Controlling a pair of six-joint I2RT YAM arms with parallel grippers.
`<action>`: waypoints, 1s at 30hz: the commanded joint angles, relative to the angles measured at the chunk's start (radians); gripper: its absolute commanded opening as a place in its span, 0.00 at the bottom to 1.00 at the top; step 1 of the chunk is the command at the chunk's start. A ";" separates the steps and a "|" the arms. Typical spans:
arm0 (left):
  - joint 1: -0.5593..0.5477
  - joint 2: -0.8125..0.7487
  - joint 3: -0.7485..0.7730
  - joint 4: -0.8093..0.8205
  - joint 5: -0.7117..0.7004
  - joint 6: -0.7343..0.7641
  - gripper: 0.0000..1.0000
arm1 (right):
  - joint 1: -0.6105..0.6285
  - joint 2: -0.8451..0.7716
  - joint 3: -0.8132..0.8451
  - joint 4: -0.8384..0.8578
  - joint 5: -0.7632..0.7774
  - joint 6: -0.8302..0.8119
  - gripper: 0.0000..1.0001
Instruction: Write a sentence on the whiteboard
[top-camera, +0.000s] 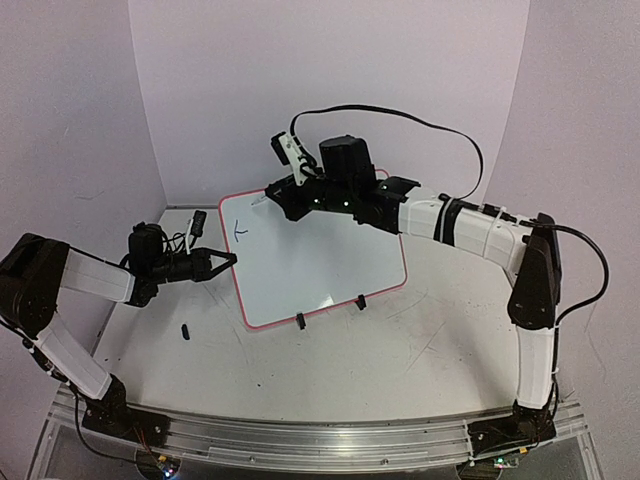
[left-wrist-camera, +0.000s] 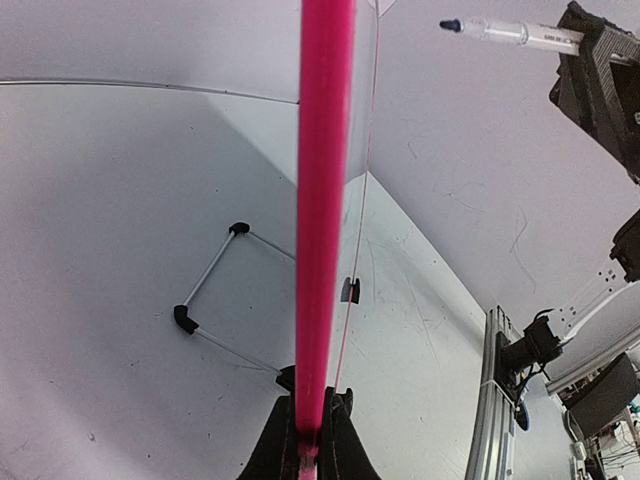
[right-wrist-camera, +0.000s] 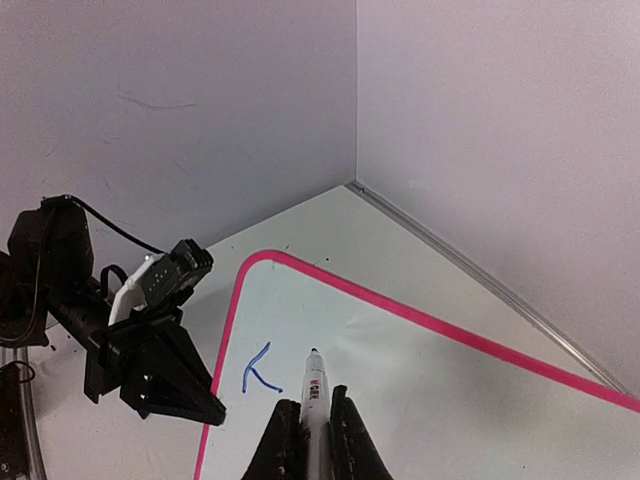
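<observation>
The whiteboard (top-camera: 320, 265) lies tilted mid-table, and its pink rim (left-wrist-camera: 322, 200) runs straight up the left wrist view. My left gripper (top-camera: 228, 262) is shut on that rim at the board's left edge, its jaws (left-wrist-camera: 310, 440) pinching it. My right gripper (top-camera: 275, 195) is shut on a white marker (right-wrist-camera: 316, 400) over the board's top left corner. The marker's dark tip sits just right of a small angled blue mark (right-wrist-camera: 255, 370), the only writing of the sentence that shows. The tip looks slightly lifted off the surface. The left gripper (right-wrist-camera: 205, 405) also shows in the right wrist view.
Two black clip feet (top-camera: 300, 321) (top-camera: 360, 301) sit on the board's near edge. A small black cap-like piece (top-camera: 185, 330) lies on the table left of the board. A thin wire frame with black corners (left-wrist-camera: 215, 290) shows behind the board. Walls close the back and sides.
</observation>
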 joint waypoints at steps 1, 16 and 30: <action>0.001 0.018 0.030 -0.004 -0.020 0.000 0.00 | 0.006 0.042 0.078 0.007 -0.020 0.007 0.00; 0.001 0.016 0.032 -0.005 -0.016 0.000 0.00 | 0.007 0.065 0.094 -0.034 -0.023 0.003 0.00; 0.000 0.019 0.038 -0.007 -0.010 -0.003 0.00 | 0.008 0.099 0.124 -0.050 -0.040 0.016 0.00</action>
